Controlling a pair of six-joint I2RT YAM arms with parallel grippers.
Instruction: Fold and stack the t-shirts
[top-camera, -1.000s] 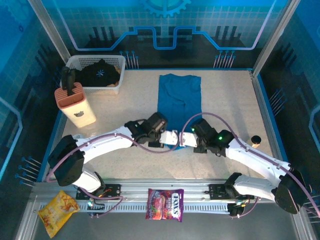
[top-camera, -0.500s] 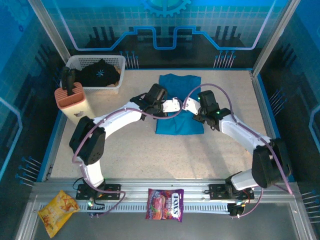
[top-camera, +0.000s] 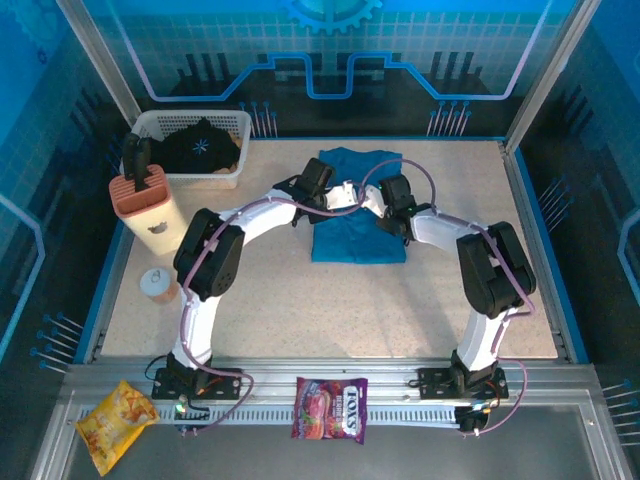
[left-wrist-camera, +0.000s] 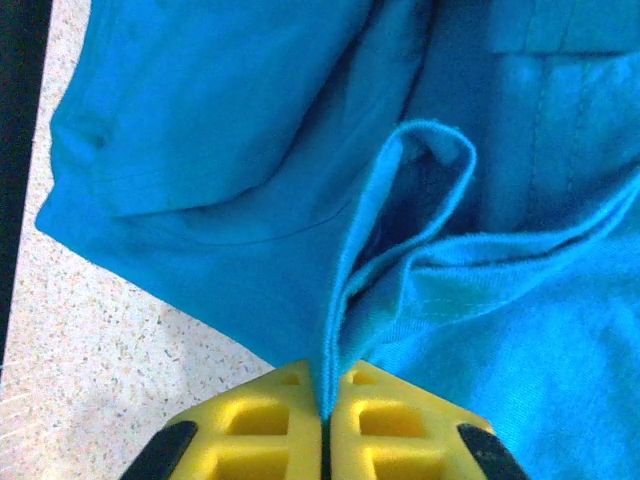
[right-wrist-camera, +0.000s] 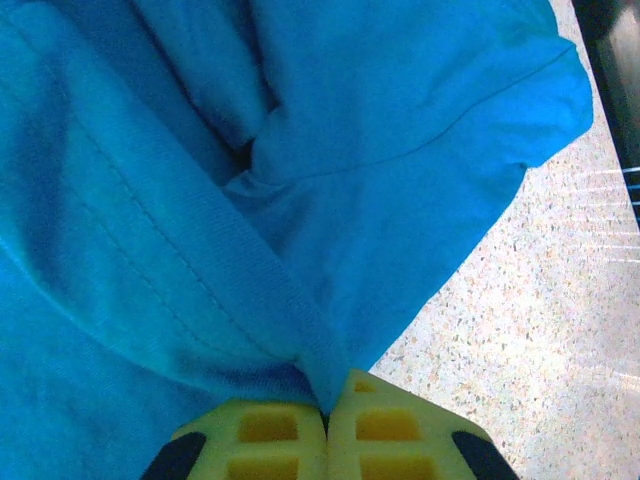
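On the metal rail at the near edge lie a red-and-purple sweet bag (top-camera: 329, 408) and, to its left, a yellow snack bag (top-camera: 115, 423). Farther in, on the speckled table (top-camera: 300, 310), a small round cup (top-camera: 158, 284) stands near the left border.

The teal t-shirt (top-camera: 358, 225) lies flat at the middle of the table, a doubled-over rectangle with its longer side running from near to far. Its near edge is a straight fold. A shallow dip in the far edge looks like the neck opening, so the shirt seems to point away from the arms.

Both arms reach over it from either side and meet above its far half. The left gripper (left-wrist-camera: 325, 400) has its yellow pads pressed together on a thin, upstanding edge of teal cloth. The right gripper (right-wrist-camera: 327, 400) likewise pinches a hemmed corner of the same shirt between its pads, which are squeezed tight.

At the left, a peach-lidded block (top-camera: 150, 208) stands upright. Behind it, in the far left corner, a white basket (top-camera: 232, 125) holds the black t-shirt (top-camera: 200, 148), bunched, its pale starburst facing up.
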